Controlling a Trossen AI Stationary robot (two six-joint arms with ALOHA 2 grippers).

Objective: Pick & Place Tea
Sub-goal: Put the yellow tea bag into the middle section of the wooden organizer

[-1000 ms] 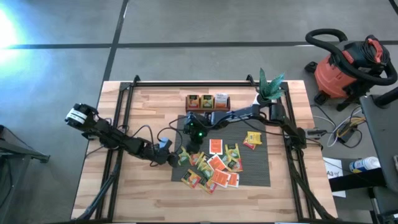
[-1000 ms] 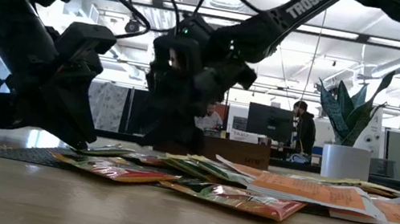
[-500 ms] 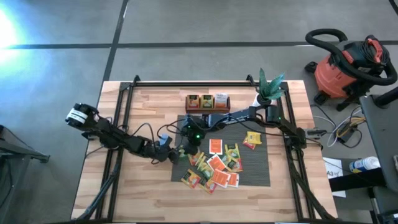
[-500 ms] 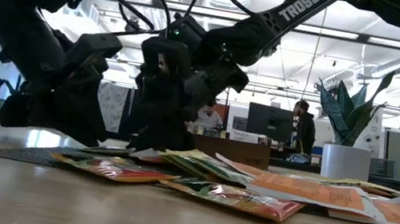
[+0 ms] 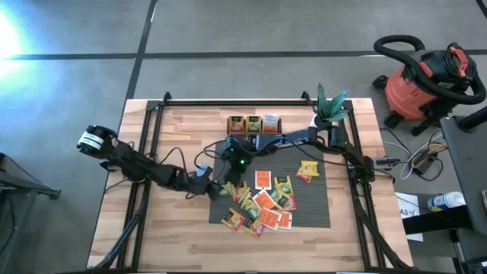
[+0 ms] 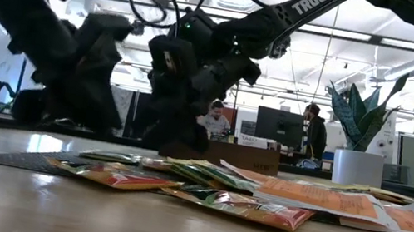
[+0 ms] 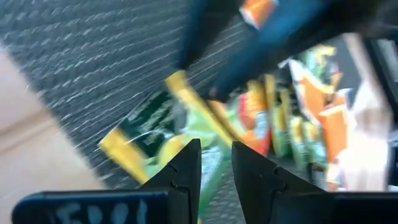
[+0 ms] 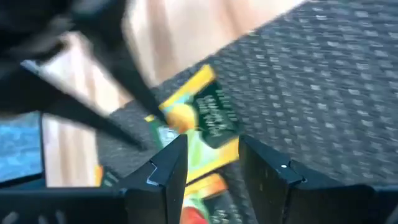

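Lettering first: "TROSSEN" reads along the right arm's link in the low view, partly cut off. Print on the sachets is too small or blurred for you to read; the monitor in the room behind shows nothing legible either.

Tea pile sits on the grey mat, mid-table, mostly orange-red w/ some yellow and green. One yellow sachet lies apart, toward the right side of the mat. Three more stand in the wooden tray at the far edge.

Green-yellow sachet lies flat at the mat's left part, its long axis diagonal to the mat ribs in both wrist views, yellow bands at both ends.

Left gripper is low at the mat's left edge, jaws partly apart. Left wrist view puts the sachet right at the fingertips, but you can't tell if it's gripped.

Right gripper hangs just above the same spot, fingers parted w/ the sachet between them in its wrist view; contact unclear.

Both grippers are nearly touching each other.
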